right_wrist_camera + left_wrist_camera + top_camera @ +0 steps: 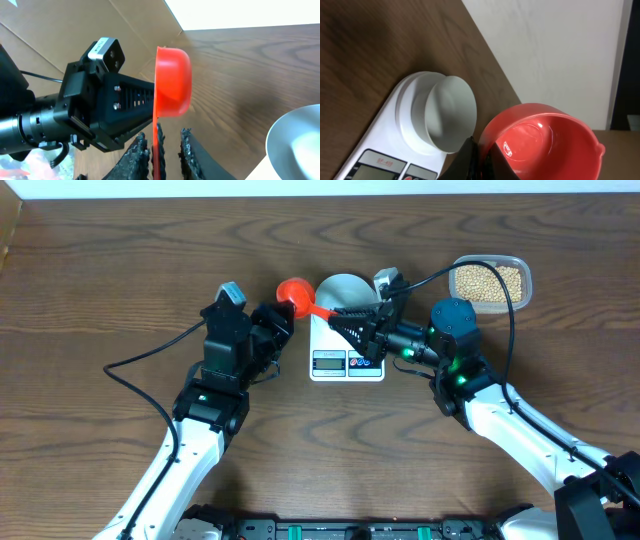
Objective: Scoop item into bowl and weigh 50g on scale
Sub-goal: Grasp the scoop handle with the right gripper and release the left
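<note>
An orange-red scoop (294, 291) hangs just left of the scale (347, 362). My left gripper (280, 315) is shut on the rim of its cup (540, 140). The scoop's thin handle (156, 150) runs between the fingers of my right gripper (162, 137), against the left one. A gap shows on the other side, so the jaws are open. The cup looks empty. The pale bowl (345, 288) stands empty on the white scale's (385, 135) round platform. The beans (488, 280) lie in a clear tub at the back right.
The clear tub (520, 280) stands behind the right arm, near the table's back edge. Black cables trail from both arms across the wood. The left arm's body (90, 110) fills the left of the right wrist view, close to the scoop.
</note>
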You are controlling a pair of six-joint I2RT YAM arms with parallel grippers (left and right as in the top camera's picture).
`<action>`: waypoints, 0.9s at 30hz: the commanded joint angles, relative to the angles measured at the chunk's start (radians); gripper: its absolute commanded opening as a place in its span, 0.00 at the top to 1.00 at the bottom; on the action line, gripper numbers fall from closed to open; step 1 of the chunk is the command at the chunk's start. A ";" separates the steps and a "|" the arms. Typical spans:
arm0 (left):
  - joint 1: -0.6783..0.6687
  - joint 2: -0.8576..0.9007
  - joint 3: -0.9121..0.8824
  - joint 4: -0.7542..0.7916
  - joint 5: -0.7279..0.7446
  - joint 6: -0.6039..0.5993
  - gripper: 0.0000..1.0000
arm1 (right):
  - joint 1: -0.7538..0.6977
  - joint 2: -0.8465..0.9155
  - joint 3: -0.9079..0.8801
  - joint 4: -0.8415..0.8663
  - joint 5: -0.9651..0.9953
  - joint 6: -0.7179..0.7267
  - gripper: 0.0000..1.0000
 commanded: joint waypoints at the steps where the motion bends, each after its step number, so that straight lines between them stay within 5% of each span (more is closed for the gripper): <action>1: -0.002 0.002 0.014 -0.002 0.010 0.039 0.93 | 0.004 -0.001 0.017 -0.001 0.004 -0.014 0.76; 7: -0.002 0.002 0.014 -0.002 0.010 0.039 0.93 | 0.004 -0.001 0.017 -0.001 0.004 -0.014 0.82; 12: -0.002 0.002 0.014 -0.002 0.013 0.039 0.93 | 0.004 -0.001 0.017 -0.001 0.004 -0.014 0.99; 19: -0.002 0.002 0.014 -0.002 0.013 0.039 0.92 | 0.004 -0.001 0.017 0.000 0.006 -0.015 0.99; 27: -0.001 -0.002 0.014 -0.001 -0.013 0.108 0.40 | -0.034 -0.001 0.017 -0.002 0.058 0.018 0.99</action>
